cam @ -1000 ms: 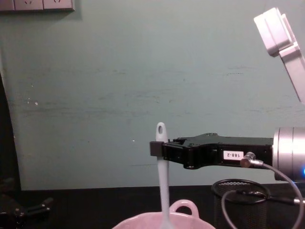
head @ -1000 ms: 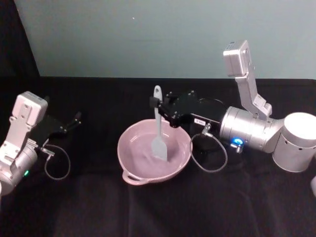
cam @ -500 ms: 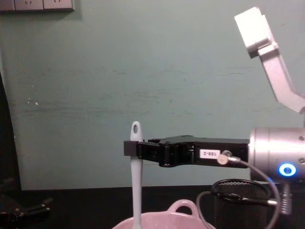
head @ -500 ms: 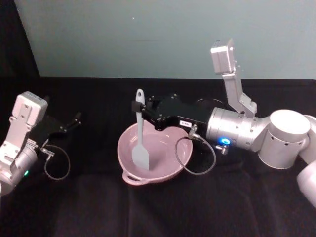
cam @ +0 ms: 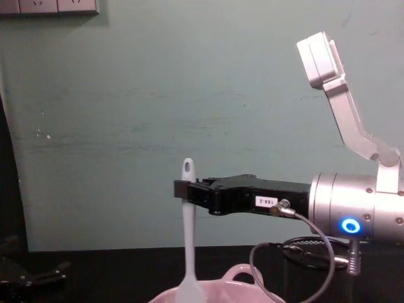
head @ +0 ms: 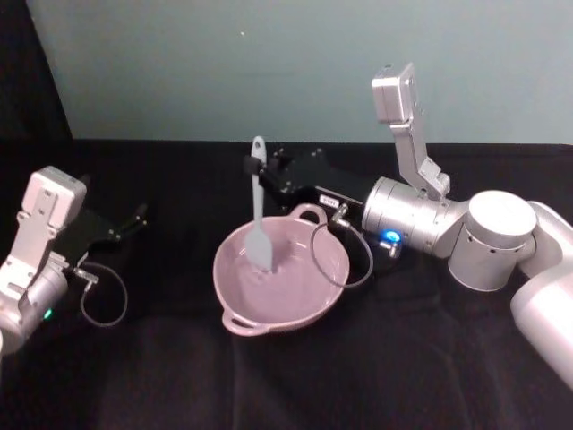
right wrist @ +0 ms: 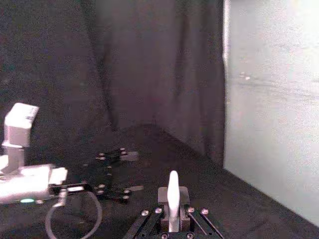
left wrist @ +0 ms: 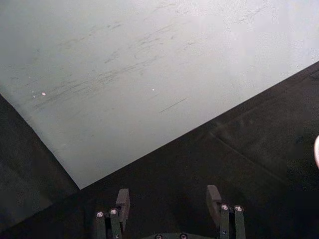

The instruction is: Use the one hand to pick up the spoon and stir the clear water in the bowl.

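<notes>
Since the frame half a second ago, the spoon [head: 258, 215] has travelled from the lower left of the bowl [head: 304, 287] toward its upper middle, and the bowl's loop handle [head: 309, 213] now shows behind it. Its long axis stands nearly upright, with the holed handle end pointing up and the flat blade down inside the pink bowl, at the centre of the head view. The right gripper [head: 253, 167] reaches in level from the right of the frame, its fingers clenched on the upper handle just under the hole; the chest view shows the same grip [cam: 184, 189]. A grey cable [head: 336, 260] loops from that arm over the bowl's right rim. Behind the arm, at the lower right of the chest view, stands a black wire-mesh cup [cam: 303, 271]. The left gripper [head: 141, 213] rests at the left edge, well apart from the bowl, fingers released. A black cloth covers the worktop [head: 286, 385], backed by a teal wall [head: 224, 72].
</notes>
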